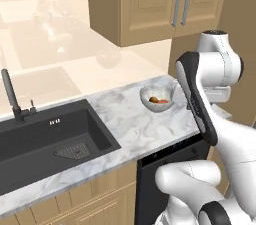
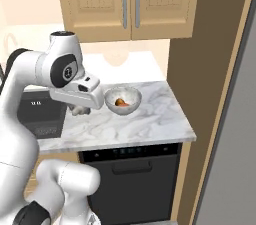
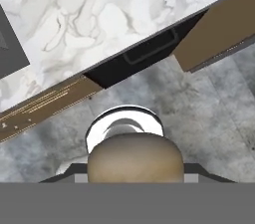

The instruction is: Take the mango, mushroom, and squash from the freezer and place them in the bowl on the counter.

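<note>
Jaws wide apart, clamped on the small mushroom with the tan-brown rounded cap (image 3: 134,158); in the hand view the cap sits right at the bottom between the finger tips, with a white ring-shaped robot part just behind it. Hand camera looks down past the worktop edge at grey stone-look floor.

Gripper itself is hard to make out in the base views: in the right base view the hand (image 2: 80,96) hangs over the white marble worktop with grey veins (image 2: 150,119), just left of the round silvery-grey mottled bowl (image 2: 122,100). Fingers hidden under the hand there.

Bowl stands on the worktop near its right end and back edge, in the left base view (image 1: 158,97) just left of the arm's dark-edged link. Two items already in the bowl, one orange-red, one darker; too small to identify.

Dark rectangular sink (image 1: 45,139) with a dark tap (image 1: 11,96) sits left in the worktop, well apart from the bowl. Black under-counter appliance (image 2: 130,179) below the worktop. Light wood wall cabinets with long metal handles (image 2: 131,1) above. Plain grey freezer side panel (image 2: 232,144) at far right of the right base view.
</note>
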Robot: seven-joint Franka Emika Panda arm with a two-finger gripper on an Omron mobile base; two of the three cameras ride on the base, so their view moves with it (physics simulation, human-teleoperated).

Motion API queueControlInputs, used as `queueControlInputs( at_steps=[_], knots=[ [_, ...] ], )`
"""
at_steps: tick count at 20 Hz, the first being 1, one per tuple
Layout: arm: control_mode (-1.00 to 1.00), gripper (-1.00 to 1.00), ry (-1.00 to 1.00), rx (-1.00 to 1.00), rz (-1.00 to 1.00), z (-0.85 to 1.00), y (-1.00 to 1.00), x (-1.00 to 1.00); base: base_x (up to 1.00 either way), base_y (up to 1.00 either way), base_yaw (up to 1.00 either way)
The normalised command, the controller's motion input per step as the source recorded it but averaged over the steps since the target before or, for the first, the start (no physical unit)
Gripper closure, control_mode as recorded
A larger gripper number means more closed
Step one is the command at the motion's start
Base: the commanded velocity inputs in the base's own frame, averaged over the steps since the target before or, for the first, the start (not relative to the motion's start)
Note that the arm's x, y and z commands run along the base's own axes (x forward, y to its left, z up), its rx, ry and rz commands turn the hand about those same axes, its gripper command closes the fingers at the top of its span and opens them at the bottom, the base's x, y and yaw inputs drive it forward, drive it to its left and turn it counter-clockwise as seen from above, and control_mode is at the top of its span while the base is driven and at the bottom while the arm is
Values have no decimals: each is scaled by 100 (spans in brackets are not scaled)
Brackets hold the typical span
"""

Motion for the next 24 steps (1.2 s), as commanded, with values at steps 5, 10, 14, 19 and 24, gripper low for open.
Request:
queueControlInputs(
  at_steps=[5,10,14,19,24],
  knots=[
    [-100,100,0,0,0,-18,-1,78,0,0,0],
    [-100,100,0,0,0,-14,-7,91,0,0,0],
    [-100,100,0,0,0,-5,-21,93,0,0,0],
    [-100,100,-1,0,0,-17,-37,78,0,0,0],
    [-100,100,0,0,0,-30,-35,78,0,0,0]
  ],
)
